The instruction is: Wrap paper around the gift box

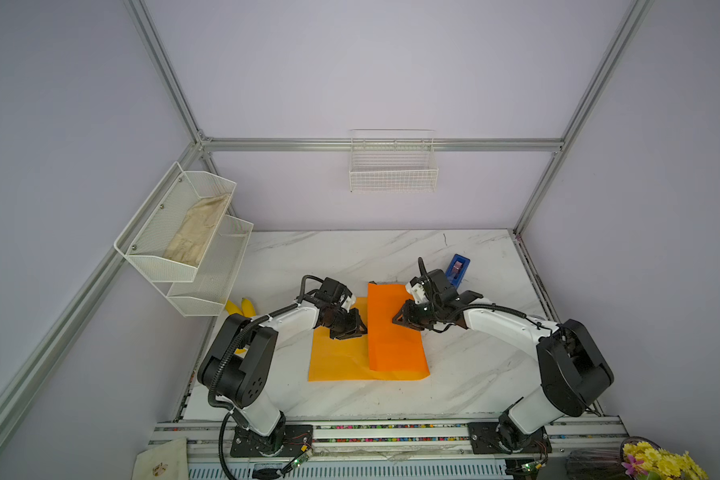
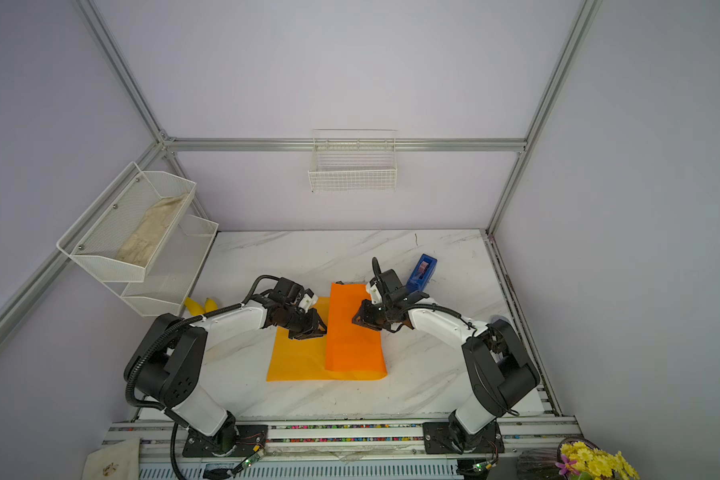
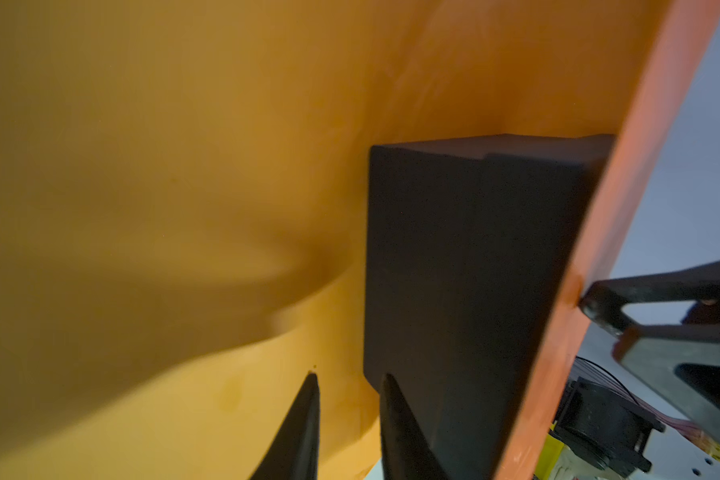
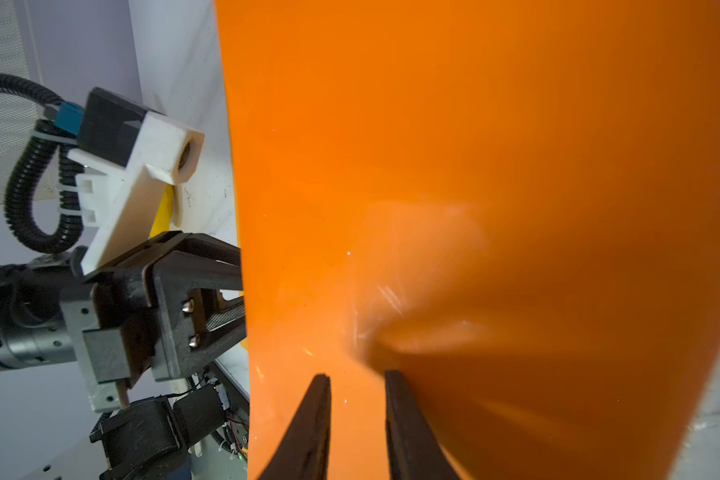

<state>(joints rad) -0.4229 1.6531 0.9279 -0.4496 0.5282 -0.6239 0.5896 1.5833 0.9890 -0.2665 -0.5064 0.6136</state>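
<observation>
White mesh shelf [image 1: 208, 183], two tiers, hangs on the left wall with one beige cloth [image 1: 198, 232] in its upper tier. Two bananas [image 1: 242, 307] lie beneath. Next, the left gripper [image 1: 362, 328] sits low at the fold's left edge, fingers slightly parted, pinching nothing. One sheet of paper [image 1: 391, 345] is folded over the gift box [image 3: 466, 270], hiding it from above. One wire basket [image 1: 393, 174] hangs on the far wall. The right gripper [image 1: 395, 320] touches the flap, fingers narrowly apart, empty. One blue tape dispenser [image 1: 458, 269] stands just beyond it.
</observation>
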